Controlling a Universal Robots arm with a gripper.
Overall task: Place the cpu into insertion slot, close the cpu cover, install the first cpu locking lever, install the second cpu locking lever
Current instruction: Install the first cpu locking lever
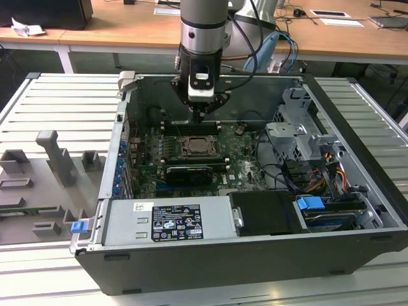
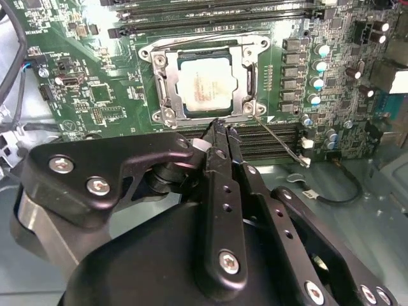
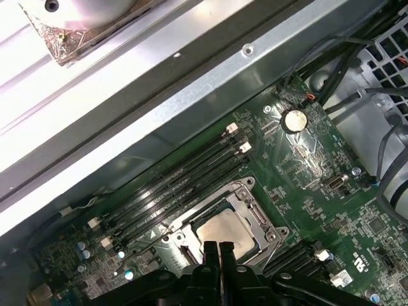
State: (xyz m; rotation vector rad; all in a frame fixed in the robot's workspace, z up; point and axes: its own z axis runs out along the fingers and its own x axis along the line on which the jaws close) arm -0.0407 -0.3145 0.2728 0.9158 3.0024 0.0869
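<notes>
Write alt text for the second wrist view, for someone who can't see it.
A closed black pincer has its tip at the edge of the cpu cover, a silvery frame lying over the pale cpu in the insertion slot. Green circuit board surrounds it, with long black memory slots alongside.

You see the open computer case (image 1: 255,264) mid-frame in the exterior view, its grey power supply (image 1: 124,220) at lower centre, grey fixtures (image 1: 54,156) at left, wooden desks (image 1: 127,29) along the top.

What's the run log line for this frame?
cpu: in insertion slot | cpu cover: down over it | gripper: shut, at slot edge | wire lever: sticking out
</notes>
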